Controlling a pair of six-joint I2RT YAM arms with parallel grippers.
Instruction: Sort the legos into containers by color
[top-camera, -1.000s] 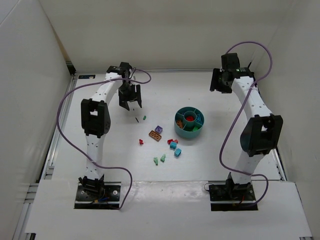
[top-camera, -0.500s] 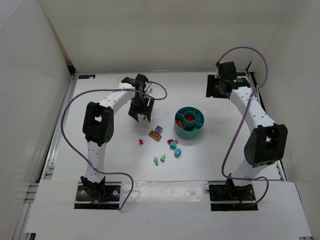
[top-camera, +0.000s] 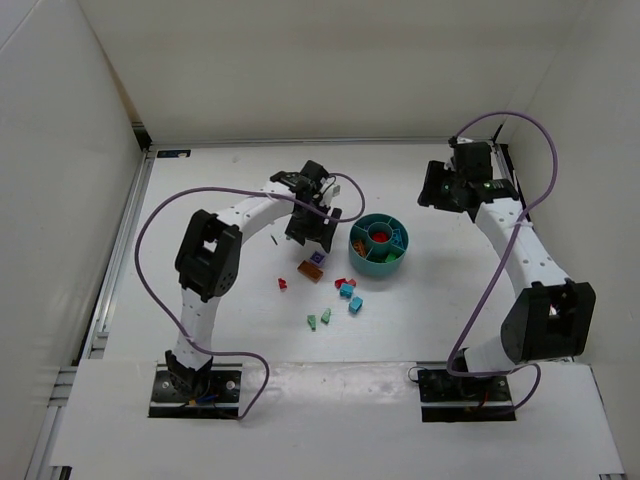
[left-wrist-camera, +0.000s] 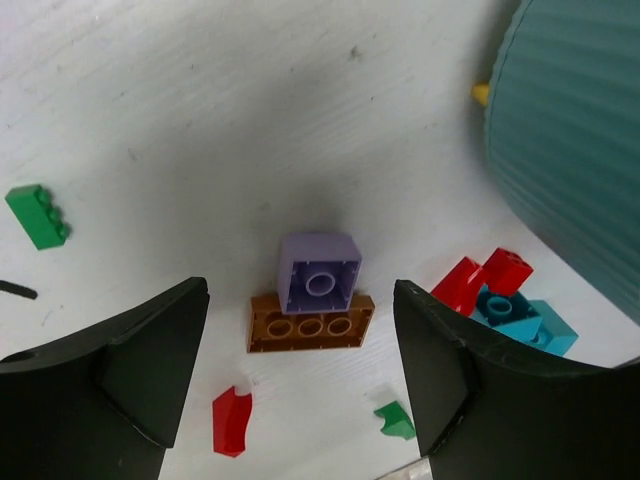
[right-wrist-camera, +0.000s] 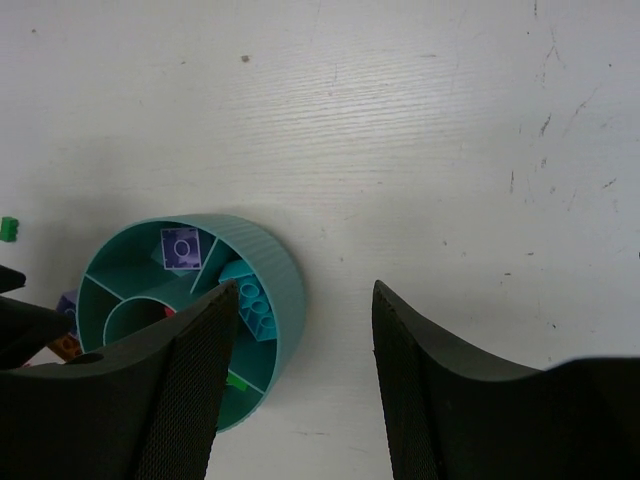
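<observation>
Two end effectors (left-wrist-camera: 300, 300) (right-wrist-camera: 305, 290) spread apart, one purple brick (left-wrist-camera: 320, 272) touching one orange plate (left-wrist-camera: 310, 327), one teal bowl (left-wrist-camera: 570, 150)

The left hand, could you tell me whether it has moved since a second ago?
Yes. The left hand has moved right, toward the teal bowl, and now hangs over the purple brick.

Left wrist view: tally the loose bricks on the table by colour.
Red bricks: 3
Green bricks: 2
Teal bricks: 2
Purple brick: 1
Orange plate: 1
Total: 9
The yellow bit beside the bowl is too hidden to count.
</observation>
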